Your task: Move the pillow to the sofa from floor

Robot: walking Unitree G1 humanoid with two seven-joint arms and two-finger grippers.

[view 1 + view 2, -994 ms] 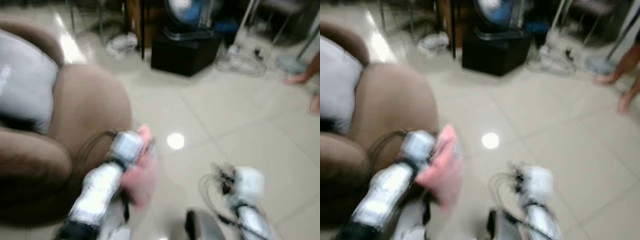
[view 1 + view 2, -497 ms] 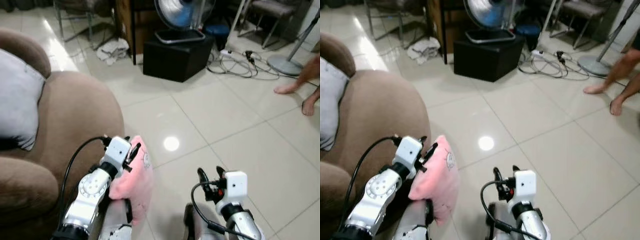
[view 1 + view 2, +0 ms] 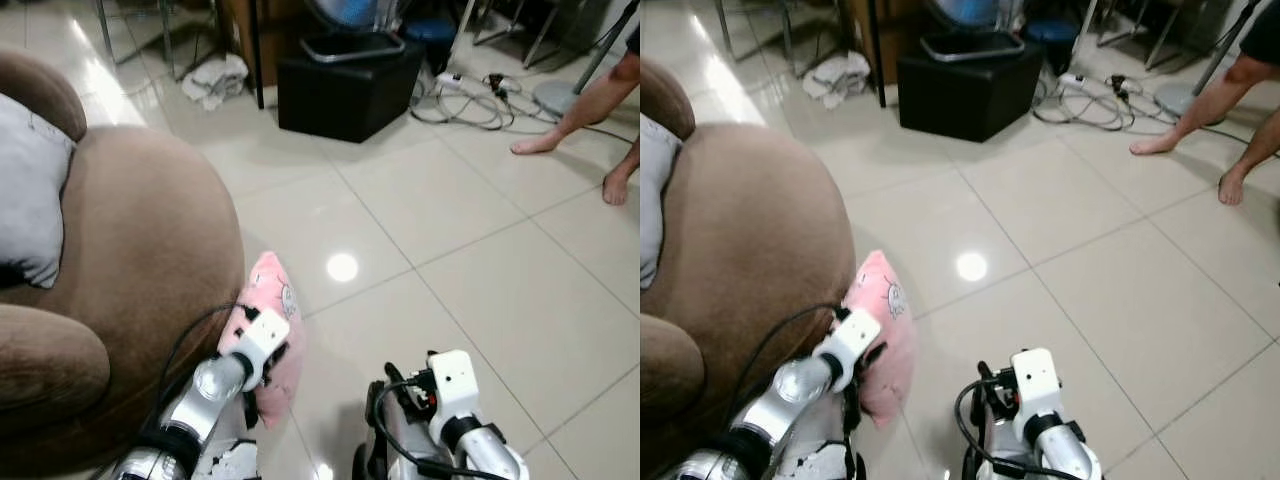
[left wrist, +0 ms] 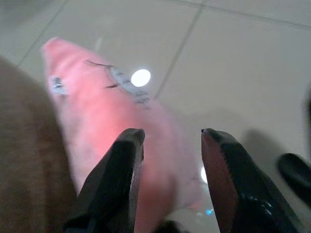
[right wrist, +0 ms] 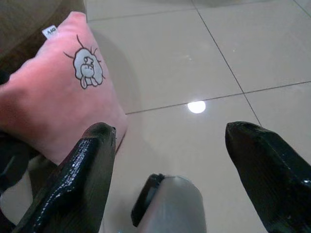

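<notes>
The pink pillow (image 3: pixel 268 300) with a small cartoon print stands on edge beside the rounded arm of the brown sofa (image 3: pixel 140 220), touching or nearly touching it. My left gripper (image 3: pixel 270 352) sits low against the pillow's near face. In the left wrist view its fingers (image 4: pixel 127 145) are spread, the left gripper (image 4: pixel 170 138) is open, and the pillow (image 4: pixel 102 116) lies just beyond them, not pinched. My right gripper (image 5: pixel 170 131) is open with nothing in it, low over the tiles to the right of the pillow (image 5: pixel 63 97).
A grey cushion (image 3: pixel 35 190) lies on the sofa seat. At the back stand a black box (image 3: pixel 345 90), a crumpled cloth (image 3: pixel 215 78) and loose cables (image 3: pixel 470 100). A person's bare legs (image 3: pixel 590 110) are at the far right. Glossy floor tiles (image 3: pixel 460 230) lie between.
The blur has cleared and the view tilted down. My left gripper has dropped lower on the pillow, and its fingers are still spread, not pinching the pillow's edge.
</notes>
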